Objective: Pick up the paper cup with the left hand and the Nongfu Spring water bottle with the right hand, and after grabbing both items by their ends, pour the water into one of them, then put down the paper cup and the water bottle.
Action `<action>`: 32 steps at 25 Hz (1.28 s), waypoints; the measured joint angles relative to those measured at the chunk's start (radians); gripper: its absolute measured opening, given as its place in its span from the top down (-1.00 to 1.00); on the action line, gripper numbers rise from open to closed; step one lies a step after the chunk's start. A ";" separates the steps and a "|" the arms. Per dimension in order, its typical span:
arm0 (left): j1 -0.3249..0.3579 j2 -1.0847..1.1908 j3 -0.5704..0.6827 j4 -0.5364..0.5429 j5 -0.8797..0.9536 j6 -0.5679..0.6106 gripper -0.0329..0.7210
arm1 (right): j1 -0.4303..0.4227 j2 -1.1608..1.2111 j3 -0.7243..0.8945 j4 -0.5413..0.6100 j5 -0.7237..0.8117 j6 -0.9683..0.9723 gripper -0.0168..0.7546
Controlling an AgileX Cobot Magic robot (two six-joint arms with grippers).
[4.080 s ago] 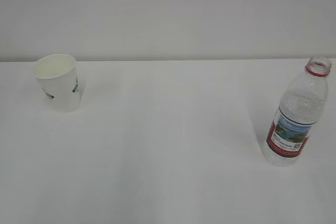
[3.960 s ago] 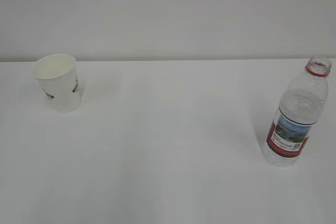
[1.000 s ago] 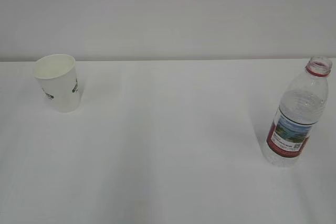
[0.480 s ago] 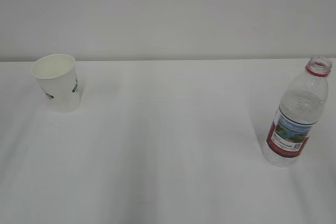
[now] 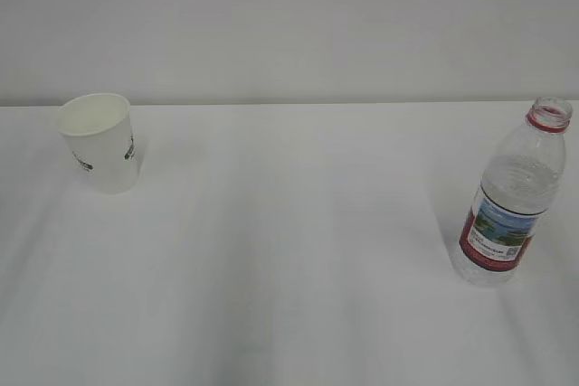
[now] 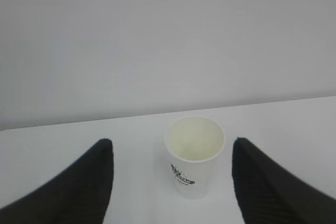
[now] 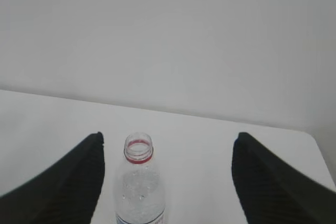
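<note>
The white paper cup (image 5: 98,141) stands upright at the table's far left, its dark logo facing out. The left wrist view has the paper cup (image 6: 195,156) ahead of my left gripper (image 6: 172,148), whose black fingers are spread wide on either side, not touching it. At the right edge stands the uncapped Nongfu Spring water bottle (image 5: 509,196), clear with a red neck ring and red label. My right gripper (image 7: 168,140) is open, and the bottle (image 7: 138,182) rises close to its left finger, apart from it. Neither arm appears in the exterior view.
A white table (image 5: 289,250) runs back to a plain pale wall (image 5: 289,24). Between cup and bottle lies only bare tabletop. The table's right edge (image 7: 321,161) shows beside the right finger in the right wrist view.
Cup and bottle have stayed put in the exterior view. Soft shadows on the near tabletop have shifted slightly.
</note>
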 joint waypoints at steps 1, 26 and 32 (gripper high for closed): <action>0.000 0.012 0.000 0.000 -0.009 0.000 -0.46 | 0.000 0.008 0.000 -0.002 -0.009 0.000 -0.52; -0.016 0.379 0.051 0.008 -0.491 0.000 -0.45 | 0.000 0.268 0.282 -0.008 -0.624 0.000 -0.52; -0.039 0.438 0.142 0.012 -0.611 0.000 -0.45 | 0.000 0.325 0.352 -0.008 -0.694 0.000 -0.52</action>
